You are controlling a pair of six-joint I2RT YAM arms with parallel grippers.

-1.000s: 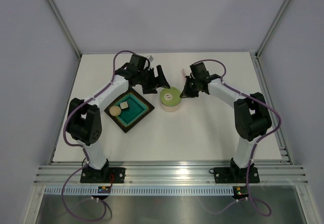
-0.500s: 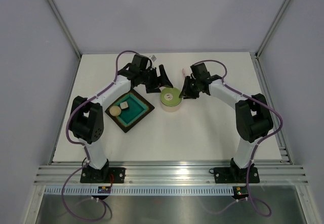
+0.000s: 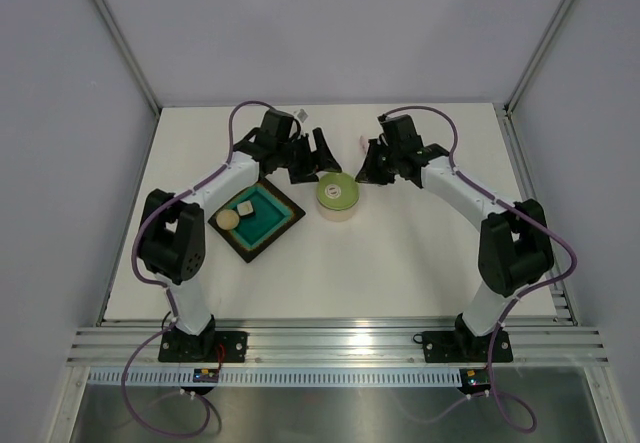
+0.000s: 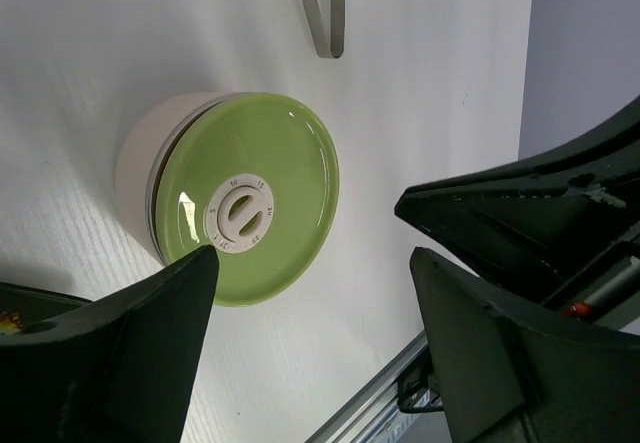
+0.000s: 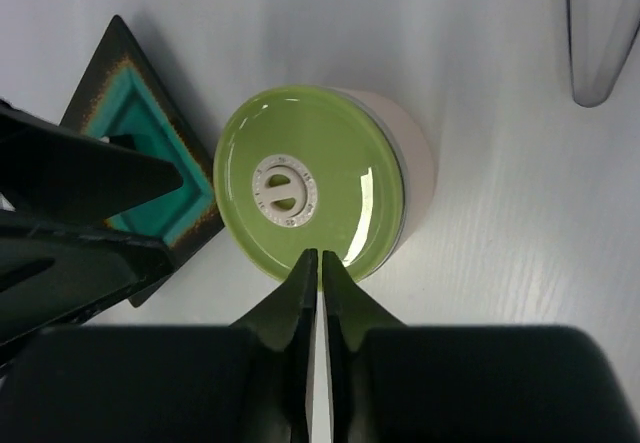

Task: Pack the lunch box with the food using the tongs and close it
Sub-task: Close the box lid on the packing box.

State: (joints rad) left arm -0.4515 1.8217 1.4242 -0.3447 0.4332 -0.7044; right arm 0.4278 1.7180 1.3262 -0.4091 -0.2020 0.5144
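- The white tabletop [image 3: 400,263] fills the middle of the overhead view, and everything for the task sits in its upper half.
- The left gripper [image 3: 310,162] hangs just upper left of the lunch box. In its wrist view the jaws are spread wide with nothing between them.
- The right gripper [image 5: 318,258] is at the box's upper right in the overhead view. Its jaws are pinched almost together, holding nothing, with their tips at the lid's near edge.
- The dark square tray with a teal inside [image 3: 272,233] lies left of centre, turned like a diamond.
- The lunch box [image 3: 338,195] is a small round pale-sided tin at the centre. Its flat round light-green lid [image 4: 290,153] is already on, though it looks slightly off-centre. What is inside is hidden.
- The thin, pale V-shaped tongs [image 4: 327,48] lie on the tabletop beyond the box, near the upper middle of the overhead view, and neither gripper holds them.
- A beige dough-like ball [image 3: 228,219] and a pale cube [image 3: 243,206] remain in the tray's left corner.
- The step in hand appears to be the closing. Though food remains unpacked, the next move is probably pressing the lid down with closed grippers.
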